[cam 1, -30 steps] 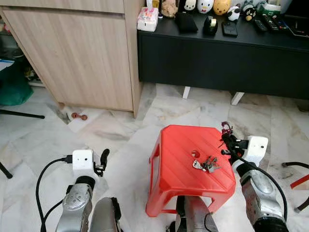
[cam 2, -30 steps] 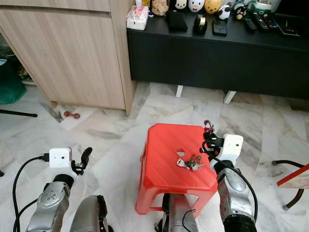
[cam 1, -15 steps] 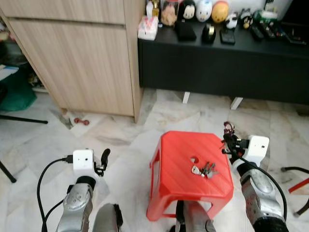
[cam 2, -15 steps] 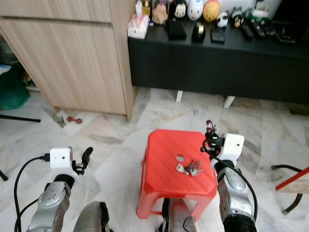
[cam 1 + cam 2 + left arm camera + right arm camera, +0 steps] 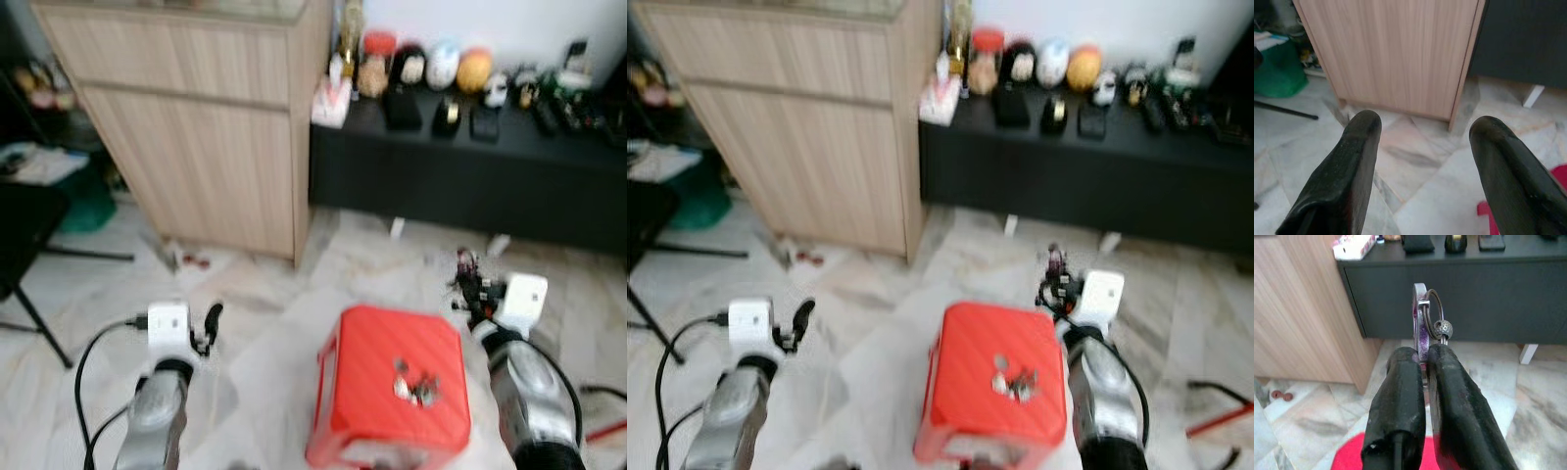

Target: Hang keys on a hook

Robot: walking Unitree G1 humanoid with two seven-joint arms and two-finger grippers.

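Observation:
My right gripper (image 5: pixel 1422 357) is shut on a purple key clip with a metal ring and a small bead (image 5: pixel 1422 308), held upright above the fingertips. In the eye views this gripper (image 5: pixel 464 286) is raised by the far right corner of a red plastic stool (image 5: pixel 362 392). A bunch of keys (image 5: pixel 415 387) lies on the stool's top next to a small hole. My left gripper (image 5: pixel 209 321) hangs open over the marble floor to the stool's left; its fingers (image 5: pixel 1359 147) hold nothing.
A light wooden cabinet (image 5: pixel 206 127) stands at the back left. A low black console (image 5: pixel 470 166) at the back right carries toy figures, phones and remotes. Dark stand legs (image 5: pixel 39 294) and a green object are at the far left. The eye views are blurred.
The whole picture has shifted: the camera has tilted up and now shows more of the cabinet and console, with the stool lower and smaller. Both grippers have moved up; the right still holds the clip.

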